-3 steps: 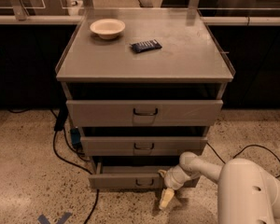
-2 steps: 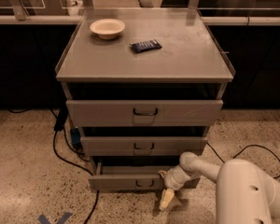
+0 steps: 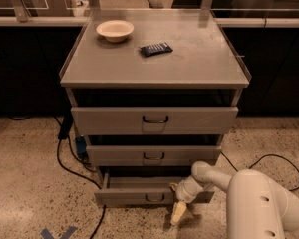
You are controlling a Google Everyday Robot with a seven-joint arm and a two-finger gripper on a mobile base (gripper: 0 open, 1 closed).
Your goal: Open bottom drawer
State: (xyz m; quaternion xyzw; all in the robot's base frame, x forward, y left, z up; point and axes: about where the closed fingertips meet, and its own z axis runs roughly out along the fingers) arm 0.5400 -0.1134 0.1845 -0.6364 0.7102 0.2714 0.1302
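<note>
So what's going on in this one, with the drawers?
A one-armed robot is working on the bottom drawer of a grey cabinet. Its pincer is down low at the drawer's front, just right of the small loop handle, and it points towards the floor. The drawer stands partly pulled out, with some of its inside showing. A bowl and a dark packet lie on the cabinet top, away from the arm.

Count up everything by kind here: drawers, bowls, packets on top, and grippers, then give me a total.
3 drawers: top drawer, middle drawer, bottom drawer
1 bowl
1 packet
1 gripper, low at the bottom drawer's right front
Total: 6
</note>
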